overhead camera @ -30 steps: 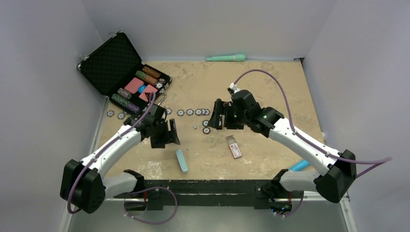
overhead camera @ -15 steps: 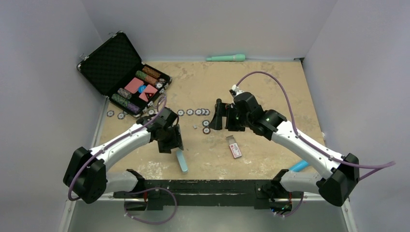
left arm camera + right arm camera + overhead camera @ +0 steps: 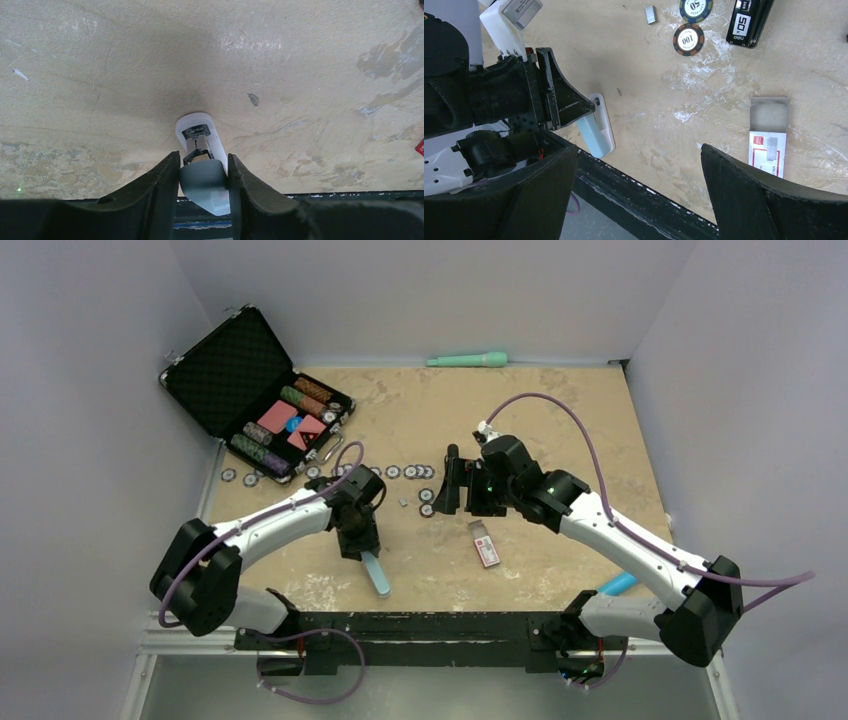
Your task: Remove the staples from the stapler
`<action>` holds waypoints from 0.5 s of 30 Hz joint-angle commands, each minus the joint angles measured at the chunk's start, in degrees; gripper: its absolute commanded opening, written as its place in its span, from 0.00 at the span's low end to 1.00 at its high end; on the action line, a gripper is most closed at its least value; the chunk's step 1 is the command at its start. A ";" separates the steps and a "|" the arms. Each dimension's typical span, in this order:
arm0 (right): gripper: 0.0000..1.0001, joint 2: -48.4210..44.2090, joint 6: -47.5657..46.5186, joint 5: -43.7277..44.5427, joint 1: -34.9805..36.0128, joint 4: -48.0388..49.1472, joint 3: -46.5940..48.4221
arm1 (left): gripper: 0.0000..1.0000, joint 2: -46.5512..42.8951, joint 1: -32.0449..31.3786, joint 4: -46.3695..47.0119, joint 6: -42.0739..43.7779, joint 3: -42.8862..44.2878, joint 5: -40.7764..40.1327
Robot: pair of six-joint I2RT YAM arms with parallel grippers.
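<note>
The stapler [image 3: 749, 20] is lying near the desk's front edge, between the left gripper's fingers. Since a second ago the left gripper [image 3: 202, 156] has been brought toward the near edge and is being pressed onto both sides of the pale blue stapler [image 3: 202, 182]. All three views are showing the stapler; overhead it is being partly hidden by the left gripper, with the right gripper [image 3: 461, 486] spread wide, empty.

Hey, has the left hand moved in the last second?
Yes. The left hand shifted right and nearer the front edge, now straddling the unmoved pale blue stapler.
</note>
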 commanded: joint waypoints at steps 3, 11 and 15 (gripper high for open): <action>0.97 -0.66 -0.59 -0.92 0.43 1.38 -0.03 | 0.36 1.79 -1.02 0.39 -0.66 3.09 -1.02; 0.97 -0.94 -1.88 -0.76 0.45 0.87 0.90 | 0.00 2.24 -1.24 -1.48 2.62 6.21 -0.91; 0.97 -0.42 -2.48 -2.81 0.41 2.06 2.12 | 0.00 -1.33 -1.22 0.95 8.50 8.18 1.73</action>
